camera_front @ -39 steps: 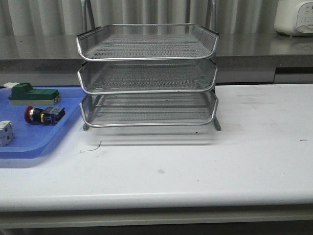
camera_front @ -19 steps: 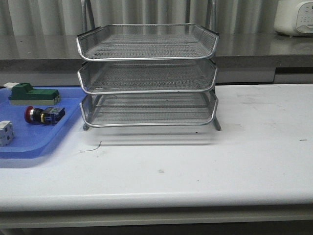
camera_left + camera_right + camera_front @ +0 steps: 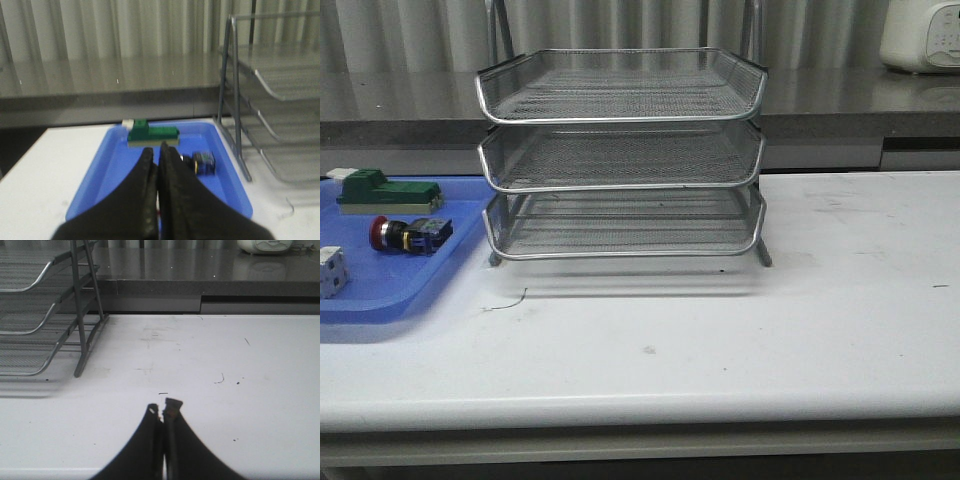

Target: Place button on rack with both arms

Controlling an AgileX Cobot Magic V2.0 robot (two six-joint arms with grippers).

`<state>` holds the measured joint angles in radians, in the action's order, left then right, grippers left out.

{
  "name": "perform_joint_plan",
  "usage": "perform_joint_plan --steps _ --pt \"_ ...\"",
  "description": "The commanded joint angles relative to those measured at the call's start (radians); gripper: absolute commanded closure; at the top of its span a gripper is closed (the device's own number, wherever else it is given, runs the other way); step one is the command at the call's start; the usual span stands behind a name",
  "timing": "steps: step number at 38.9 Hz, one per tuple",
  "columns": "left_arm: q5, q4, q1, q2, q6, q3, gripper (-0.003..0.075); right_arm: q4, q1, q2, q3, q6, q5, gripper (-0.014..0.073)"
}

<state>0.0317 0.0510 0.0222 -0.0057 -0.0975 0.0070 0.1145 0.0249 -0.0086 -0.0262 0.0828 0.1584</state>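
The button (image 3: 410, 235), with a red head and dark blue body, lies on its side in a blue tray (image 3: 380, 300) at the left of the table. In the left wrist view its blue body (image 3: 204, 162) shows just beside my left gripper (image 3: 157, 150), which is shut and empty above the tray. The three-tier silver wire rack (image 3: 620, 150) stands at the table's middle back; it also shows in the left wrist view (image 3: 270, 100) and the right wrist view (image 3: 45, 315). My right gripper (image 3: 162, 407) is shut and empty over bare table. Neither arm shows in the front view.
A green block component (image 3: 385, 192) and a white cube-like part (image 3: 330, 272) also lie in the blue tray. A white appliance (image 3: 922, 35) stands on the grey counter behind. A small dark wire scrap (image 3: 508, 302) lies in front of the rack.
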Motion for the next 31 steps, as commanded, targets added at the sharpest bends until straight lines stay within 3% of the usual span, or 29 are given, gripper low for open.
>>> perform_joint_plan --steps 1,7,19,24,31 --pt "0.260 0.009 -0.003 -0.023 0.009 0.004 0.0739 0.008 0.005 -0.018 0.079 -0.002 -0.099 0.0655" --pt "0.272 0.007 -0.003 -0.005 0.009 -0.079 0.0739 0.009 0.005 -0.006 0.203 -0.002 -0.044 0.0655" --pt "-0.083 -0.155 -0.003 0.279 0.009 -0.422 0.0739 0.049 0.005 0.315 0.502 -0.002 0.195 0.0655" --pt "-0.172 -0.151 -0.003 0.430 0.009 -0.502 0.0739 0.053 0.005 0.461 0.544 -0.002 0.190 0.0655" --pt "-0.176 -0.150 0.001 0.530 0.009 -0.519 0.0739 0.052 0.005 0.519 0.547 -0.002 0.188 0.0643"
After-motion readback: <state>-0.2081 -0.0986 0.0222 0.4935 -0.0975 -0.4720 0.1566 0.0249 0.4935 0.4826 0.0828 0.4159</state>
